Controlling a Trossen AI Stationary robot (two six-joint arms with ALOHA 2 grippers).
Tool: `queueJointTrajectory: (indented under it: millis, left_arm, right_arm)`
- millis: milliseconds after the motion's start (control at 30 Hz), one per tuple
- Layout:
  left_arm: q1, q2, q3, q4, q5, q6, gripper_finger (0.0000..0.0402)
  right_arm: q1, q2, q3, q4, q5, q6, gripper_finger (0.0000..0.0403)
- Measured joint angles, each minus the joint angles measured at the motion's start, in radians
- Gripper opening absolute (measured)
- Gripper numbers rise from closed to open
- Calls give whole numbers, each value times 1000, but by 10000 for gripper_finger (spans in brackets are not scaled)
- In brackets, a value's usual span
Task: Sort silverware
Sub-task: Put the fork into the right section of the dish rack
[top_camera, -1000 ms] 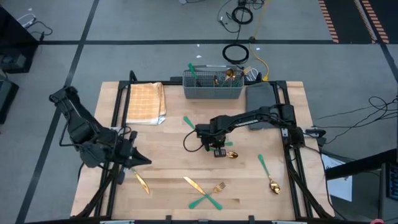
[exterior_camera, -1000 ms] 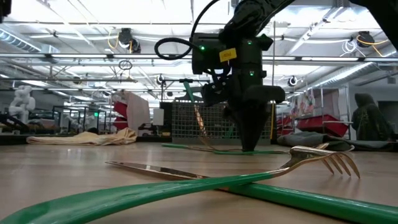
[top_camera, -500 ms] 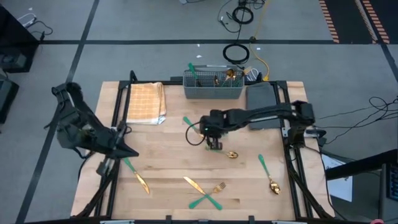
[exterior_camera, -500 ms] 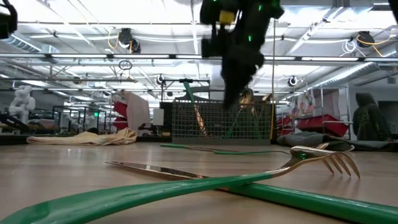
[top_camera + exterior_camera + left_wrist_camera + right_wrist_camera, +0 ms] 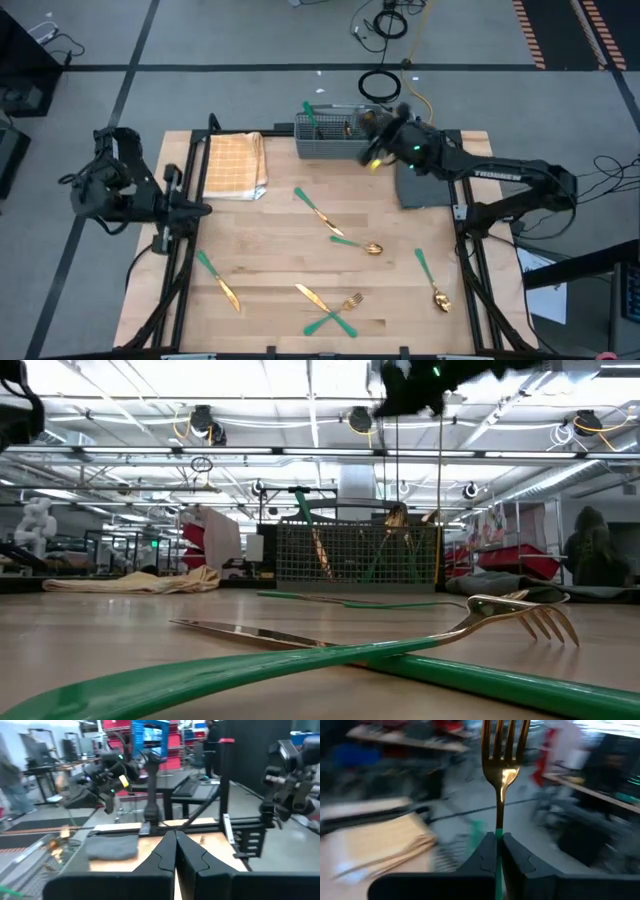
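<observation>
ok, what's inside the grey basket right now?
The grey basket holds several upright pieces: a teal handle and gold heads show. The right gripper covers its right end; count unclear.

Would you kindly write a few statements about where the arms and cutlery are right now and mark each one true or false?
1. The right gripper is shut on a fork. True.
2. The left gripper holds a spoon. False: it is shut and holds nothing.
3. The grey basket already holds some silverware. True.
4. The checked cloth lies beside the right arm. False: it lies at the table's far left.
5. A fork and knife cross at the near edge. True.
</observation>
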Motion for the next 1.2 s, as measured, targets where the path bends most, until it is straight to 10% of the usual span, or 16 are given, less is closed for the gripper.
queueJointTrajectory:
  millis: [467, 1200]
  left_arm:
    - [-52, -34, -3, -50, -123, -1, 1]
    - [-52, -18, -3, -97, -119, -90, 4]
  right_arm:
    - [-298, 19, -330, 396, -35, 186, 0]
    - [-324, 167, -330, 223, -66, 328, 57]
